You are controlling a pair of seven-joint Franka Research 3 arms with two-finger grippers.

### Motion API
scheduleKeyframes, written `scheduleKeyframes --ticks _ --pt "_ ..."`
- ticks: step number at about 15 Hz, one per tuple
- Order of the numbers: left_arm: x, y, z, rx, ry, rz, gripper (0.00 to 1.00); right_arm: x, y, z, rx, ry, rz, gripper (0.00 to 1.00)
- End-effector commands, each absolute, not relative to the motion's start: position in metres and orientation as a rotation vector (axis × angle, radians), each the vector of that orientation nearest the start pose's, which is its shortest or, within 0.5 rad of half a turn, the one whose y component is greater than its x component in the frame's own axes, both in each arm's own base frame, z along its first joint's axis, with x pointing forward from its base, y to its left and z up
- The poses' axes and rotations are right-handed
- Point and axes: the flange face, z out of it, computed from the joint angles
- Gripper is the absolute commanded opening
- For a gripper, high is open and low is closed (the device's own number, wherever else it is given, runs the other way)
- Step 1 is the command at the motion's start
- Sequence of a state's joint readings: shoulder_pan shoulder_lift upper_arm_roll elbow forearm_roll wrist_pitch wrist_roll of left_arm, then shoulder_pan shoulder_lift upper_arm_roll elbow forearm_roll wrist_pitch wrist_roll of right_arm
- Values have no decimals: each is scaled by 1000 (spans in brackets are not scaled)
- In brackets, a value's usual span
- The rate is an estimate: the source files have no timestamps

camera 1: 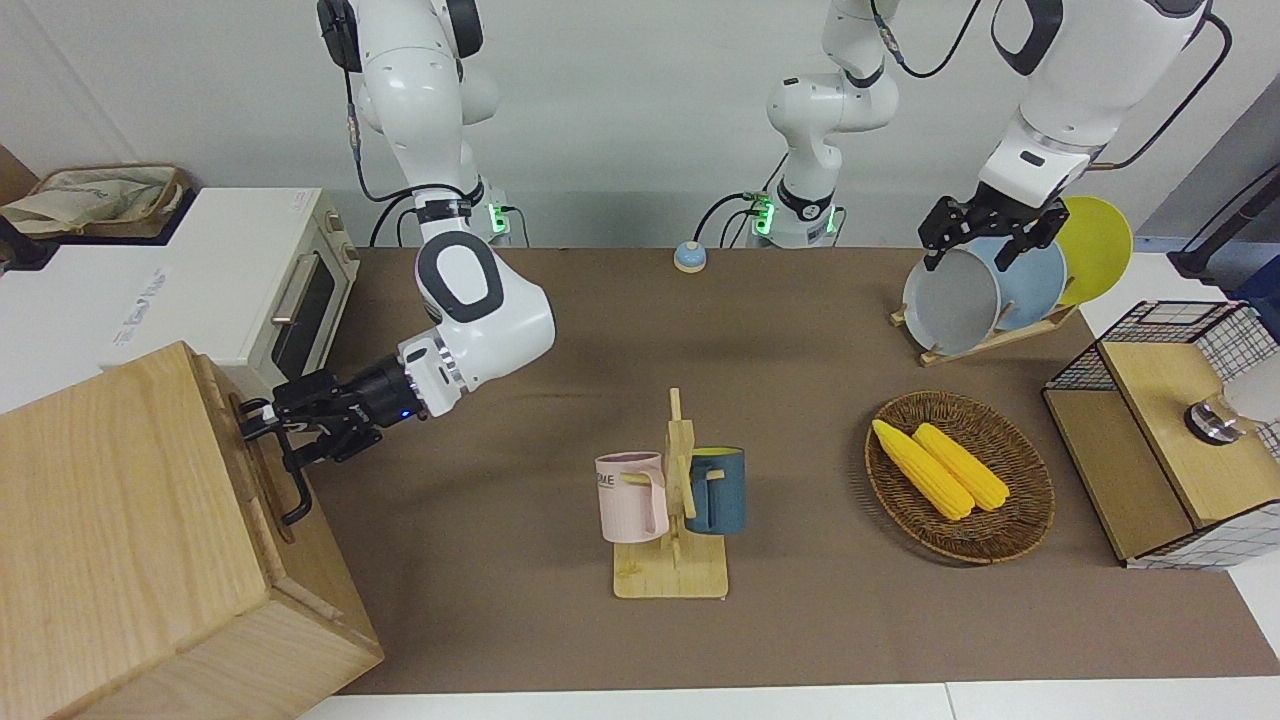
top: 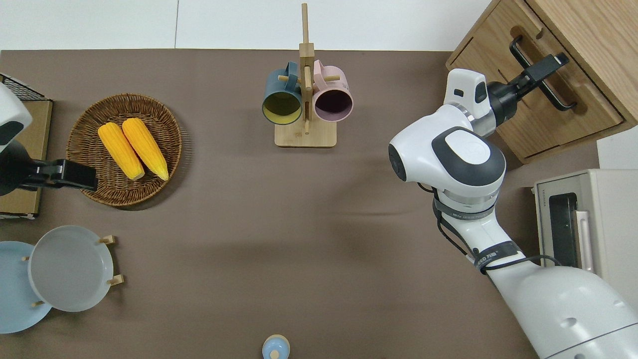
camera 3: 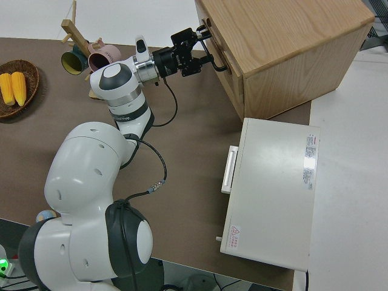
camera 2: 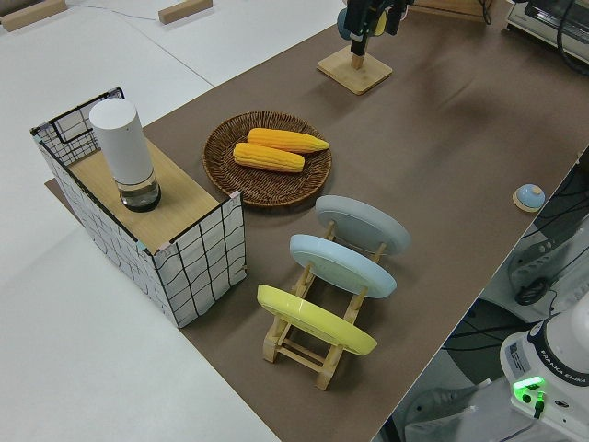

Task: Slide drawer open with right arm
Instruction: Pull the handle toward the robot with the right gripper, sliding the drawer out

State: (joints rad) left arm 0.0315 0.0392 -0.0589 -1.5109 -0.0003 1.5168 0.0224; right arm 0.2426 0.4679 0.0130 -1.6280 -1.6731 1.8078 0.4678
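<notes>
At the surface's corner at the right arm's end, farthest from the robots, the drawer (top: 543, 87) sits closed; the right gripper (top: 546, 70) has its jaws spread around its handle (top: 541, 75). The left arm is parked.

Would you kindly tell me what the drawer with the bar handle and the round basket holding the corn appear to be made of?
The pale drawer looks like light wood with a matte finish, since grain lines show. Its black bar handle seems to be painted metal, thin and evenly dark. The brown round basket appears to be woven wicker, with visible braided strands.
</notes>
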Motion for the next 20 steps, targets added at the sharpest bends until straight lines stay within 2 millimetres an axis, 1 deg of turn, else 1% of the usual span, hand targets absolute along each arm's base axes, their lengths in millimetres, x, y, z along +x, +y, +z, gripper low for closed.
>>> scheduleKeyframes --ticks 1,2,3,7,9,12,15,18,19,20 --pt "563 -13 630 -3126 92 60 993 691 95 399 1529 475 365 277" --pt "563 -13 629 -3126 94 62 993 690 96 398 1528 481 361 79" --pt "563 -13 629 -3126 94 62 993 690 97 398 1524 483 357 1" --pt "563 -13 630 -3126 92 60 993 689 99 399 1524 484 354 0" --pt "563 -13 630 -3126 94 60 993 688 105 400 1532 481 360 0" --pt "563 -13 629 -3126 94 62 993 679 133 403 1555 473 363 0" --pt "563 -13 630 -3126 94 60 993 662 170 403 1569 446 343 0" --pt "563 -13 629 -3126 94 62 993 644 200 403 1575 418 316 0" --pt "563 -13 630 -3126 94 60 993 637 215 403 1581 417 315 0" --pt "563 -13 629 -3126 95 65 993 633 220 403 1581 413 310 0"
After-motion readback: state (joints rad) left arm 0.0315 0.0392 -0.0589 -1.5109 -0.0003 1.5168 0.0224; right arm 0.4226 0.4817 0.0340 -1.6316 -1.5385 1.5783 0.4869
